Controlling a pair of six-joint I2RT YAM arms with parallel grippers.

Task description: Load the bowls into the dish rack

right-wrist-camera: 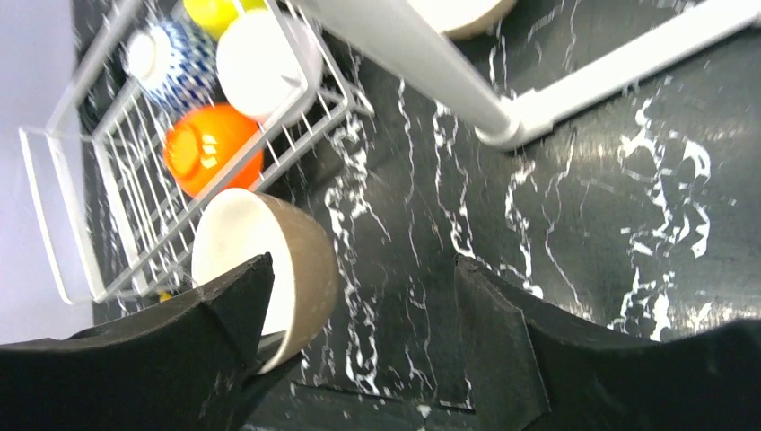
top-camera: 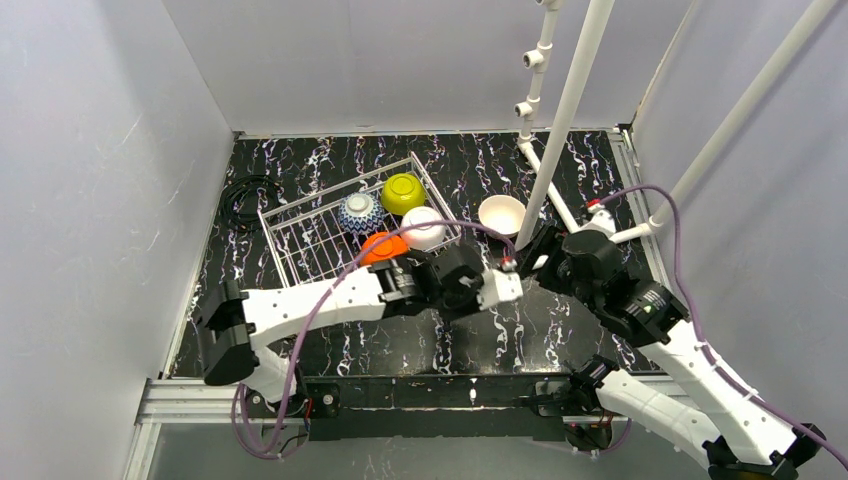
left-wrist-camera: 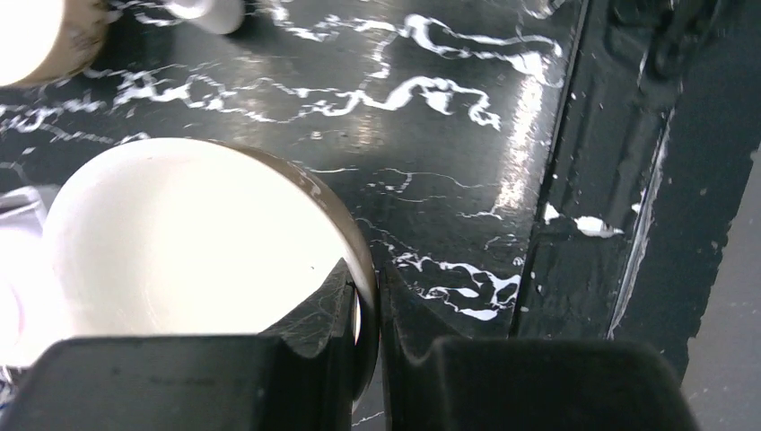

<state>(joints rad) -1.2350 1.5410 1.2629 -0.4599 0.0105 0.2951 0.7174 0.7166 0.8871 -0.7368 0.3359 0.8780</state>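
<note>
Tan bowl (left-wrist-camera: 179, 242) rim clenched in L tool (left-wrist-camera: 368, 319); R tool (right-wrist-camera: 363, 269) released, just beside.

Even, cool light filled the overhead view, with soft shadows on the glossy desk (top-camera: 470, 340). In the left wrist view glare streaked the desk at right, the white inside of the tan bowl (left-wrist-camera: 179, 242) was blown out, and the near left hand (left-wrist-camera: 366, 296) was out of focus.

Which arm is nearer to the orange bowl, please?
Left. The left arm passes beside the orange bowl at the rack's edge; the right arm is farther right, past the rack.
</note>
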